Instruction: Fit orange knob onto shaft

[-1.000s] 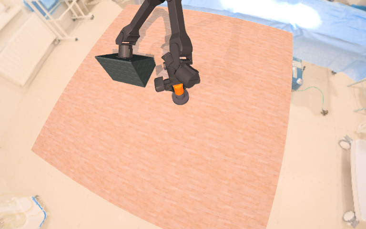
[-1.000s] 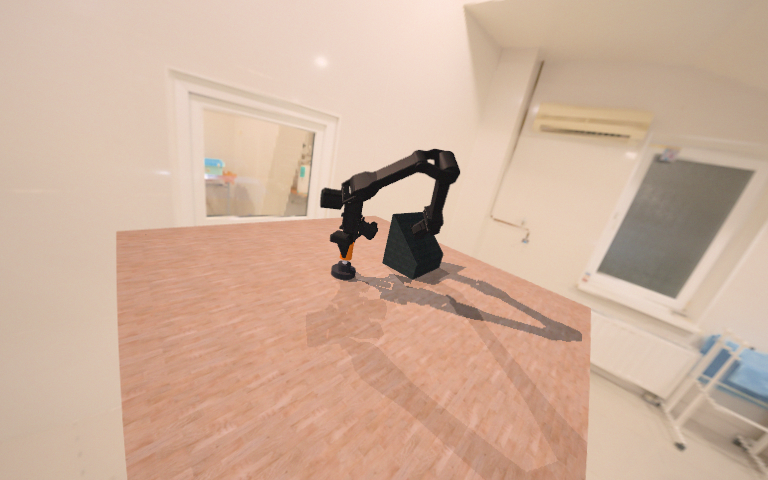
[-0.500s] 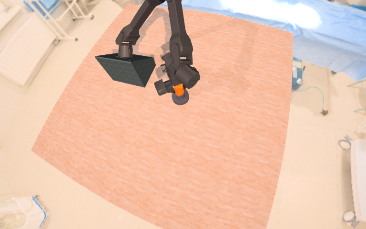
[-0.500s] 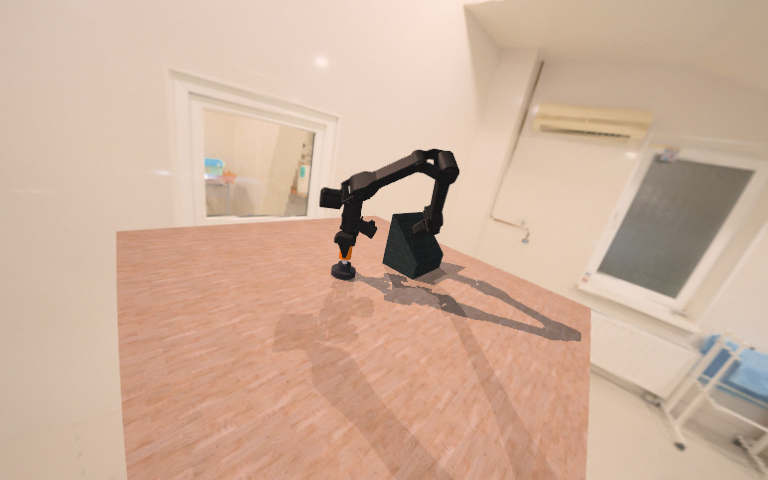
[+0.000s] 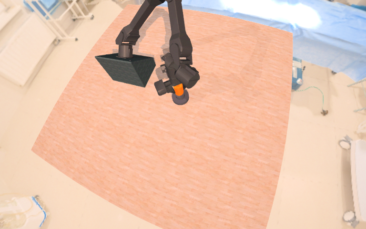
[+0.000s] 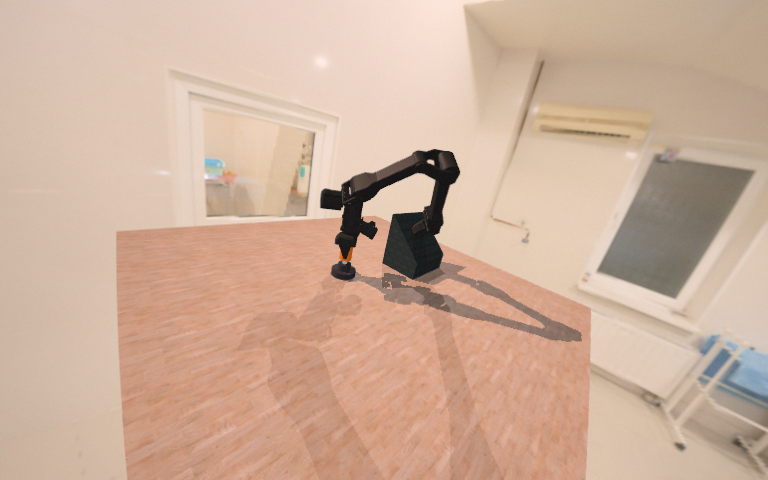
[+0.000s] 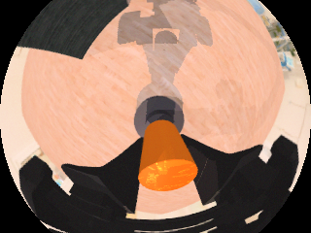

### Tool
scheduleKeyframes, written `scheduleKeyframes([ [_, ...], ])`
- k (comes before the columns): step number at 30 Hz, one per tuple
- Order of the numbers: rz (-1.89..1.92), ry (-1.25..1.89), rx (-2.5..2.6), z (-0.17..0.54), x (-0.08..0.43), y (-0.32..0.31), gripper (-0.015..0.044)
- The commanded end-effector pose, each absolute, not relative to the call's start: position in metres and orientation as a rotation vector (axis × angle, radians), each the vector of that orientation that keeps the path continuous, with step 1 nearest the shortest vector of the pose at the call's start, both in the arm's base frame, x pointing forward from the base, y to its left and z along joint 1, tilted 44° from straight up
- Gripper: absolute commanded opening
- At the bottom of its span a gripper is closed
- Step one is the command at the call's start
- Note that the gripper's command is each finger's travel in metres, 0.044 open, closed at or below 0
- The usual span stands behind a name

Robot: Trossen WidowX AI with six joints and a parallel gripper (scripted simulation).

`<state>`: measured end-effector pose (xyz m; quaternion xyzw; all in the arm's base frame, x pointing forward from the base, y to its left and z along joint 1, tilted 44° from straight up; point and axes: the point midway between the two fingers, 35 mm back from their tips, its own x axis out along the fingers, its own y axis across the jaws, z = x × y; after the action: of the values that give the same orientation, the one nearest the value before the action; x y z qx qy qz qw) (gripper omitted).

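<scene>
The orange knob (image 5: 178, 89) (image 6: 346, 254) (image 7: 165, 157) is held roughly upright over the dark round pedestal (image 5: 180, 102) (image 6: 343, 274) (image 7: 139, 117). My gripper (image 6: 345, 252) (image 7: 161, 139) is shut on the knob, one finger on each side of it in the wrist view. A small light bit of the shaft (image 6: 344, 262) shows between the knob's lower end and the pedestal in the exterior view, so the knob is not down on the pedestal. The knob's hole and the shaft's flat side are hidden, and I cannot tell whether they line up.
A dark green block with sloped sides (image 5: 127, 70) (image 6: 412, 249) (image 7: 68, 24) stands beside the pedestal, under the arm's base. The arm arches from it to the knob. The wooden table top (image 5: 167, 150) (image 6: 226, 339) carries the arm's shadows.
</scene>
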<state>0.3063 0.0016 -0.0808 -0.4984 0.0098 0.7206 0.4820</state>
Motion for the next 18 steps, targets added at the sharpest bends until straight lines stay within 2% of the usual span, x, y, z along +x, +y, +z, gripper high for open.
scheduleKeyframes([
  [1, 1.755, 0.022, -1.215, -0.0817, 0.3067, 0.0025, 0.0000],
  [18, 1.755, 0.019, -1.217, -0.0897, 0.3050, 0.0122, 0.0000],
])
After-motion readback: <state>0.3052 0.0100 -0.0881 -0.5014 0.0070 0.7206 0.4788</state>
